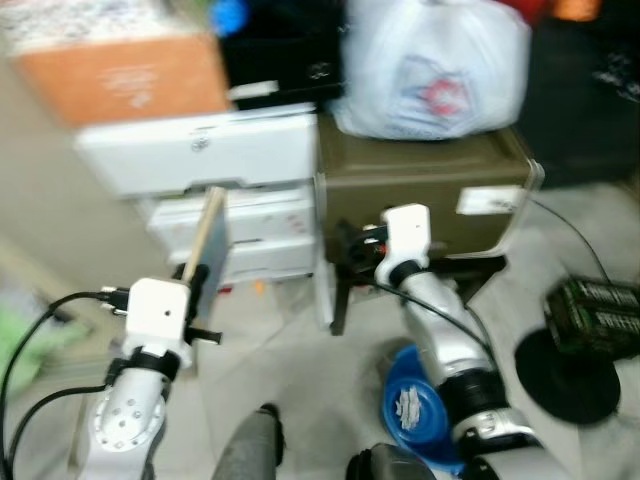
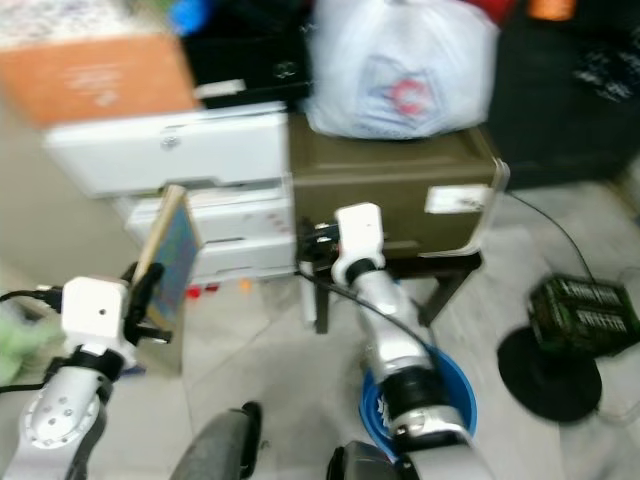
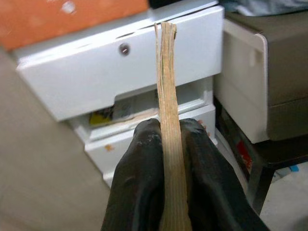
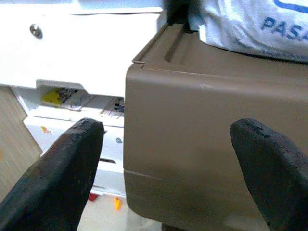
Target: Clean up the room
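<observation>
Two grippers are under my control here, and I report each in turn. The left gripper (image 3: 168, 159) is clamped on a thin flat board (image 1: 207, 238) with a wood-coloured edge; its fingers (image 3: 139, 173) press both faces, and the board stands upright above them, edge-on in the left wrist view. Ahead of that gripper stands a white drawer unit (image 1: 215, 150), with an orange box (image 1: 125, 72) on top. Its lower drawer (image 3: 144, 108) sits partly open, with papers showing inside.

The right gripper (image 4: 166, 159) holds nothing. Its fingers are spread wide apart, directly before the near corner of an olive-brown case (image 1: 425, 180), not touching it. A white plastic bag (image 1: 435, 65) rests on top of that case. Below and behind the right arm I see a blue bowl (image 1: 400, 385) on the floor; off to its right lie a dark green crate (image 1: 590, 312) and a black disc (image 1: 570, 375).

My judgement: the step in hand is carrying the board to a storage place. The next move calls for choosing that place, possibly the open drawer, then aligning the board with the gap before releasing. The head views are blurred, so finer detail is uncertain.
</observation>
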### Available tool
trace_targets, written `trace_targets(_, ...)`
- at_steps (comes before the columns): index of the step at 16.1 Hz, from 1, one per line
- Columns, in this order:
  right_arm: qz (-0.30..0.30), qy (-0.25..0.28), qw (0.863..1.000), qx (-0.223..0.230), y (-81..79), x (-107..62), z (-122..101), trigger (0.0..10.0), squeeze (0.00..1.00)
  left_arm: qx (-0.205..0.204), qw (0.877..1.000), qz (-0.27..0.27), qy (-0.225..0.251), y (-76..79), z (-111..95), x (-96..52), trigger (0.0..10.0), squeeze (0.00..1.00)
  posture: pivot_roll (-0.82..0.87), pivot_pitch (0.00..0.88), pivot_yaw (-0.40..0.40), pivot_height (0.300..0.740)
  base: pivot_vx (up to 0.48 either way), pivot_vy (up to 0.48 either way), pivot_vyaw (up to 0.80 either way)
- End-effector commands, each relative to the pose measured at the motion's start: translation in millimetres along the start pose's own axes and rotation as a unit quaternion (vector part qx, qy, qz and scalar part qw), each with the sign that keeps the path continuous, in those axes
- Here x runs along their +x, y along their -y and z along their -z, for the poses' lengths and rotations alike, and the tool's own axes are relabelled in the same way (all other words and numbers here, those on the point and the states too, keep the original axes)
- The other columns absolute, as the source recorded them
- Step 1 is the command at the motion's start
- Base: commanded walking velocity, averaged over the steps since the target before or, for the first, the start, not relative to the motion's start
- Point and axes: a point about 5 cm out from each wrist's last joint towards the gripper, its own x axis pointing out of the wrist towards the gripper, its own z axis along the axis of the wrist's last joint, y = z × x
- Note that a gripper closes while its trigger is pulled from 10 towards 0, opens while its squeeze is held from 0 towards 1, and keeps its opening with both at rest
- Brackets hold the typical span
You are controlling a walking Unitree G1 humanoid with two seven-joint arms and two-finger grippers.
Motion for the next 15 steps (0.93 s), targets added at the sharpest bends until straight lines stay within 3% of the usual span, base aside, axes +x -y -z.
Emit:
trace_targets(1,-0.009,0.001,1.000,0.005,-6.1,0.9,0,10.0,0.00,0.014,1.000,-0.014,0.014,-6.5,-5,0.0,10.0,0.00,0.11,0.141,-0.040,0.740,0.000,0.000,0.80)
trace_targets(6,-0.009,0.000,1.000,0.004,-6.0,-0.3,0,10.0,0.00,0.037,0.997,-0.071,0.002,-15.0,1,0.6,10.0,0.00,0.11,0.146,-0.041,0.740,0.000,0.000,0.80)
trace_targets(12,-0.011,0.003,1.000,0.005,-6.5,-0.2,0,10.0,0.00,0.023,0.997,-0.072,-0.001,-14.9,2,0.9,10.0,0.00,0.11,0.148,-0.040,0.740,0.000,0.000,0.80)
trace_targets(15,-0.012,0.004,1.000,0.003,-6.2,-0.4,-1,10.0,0.00,0.037,0.994,-0.102,-0.006,-18.6,4,2.7,10.0,0.00,0.11,0.147,-0.041,0.740,0.000,0.000,0.80)
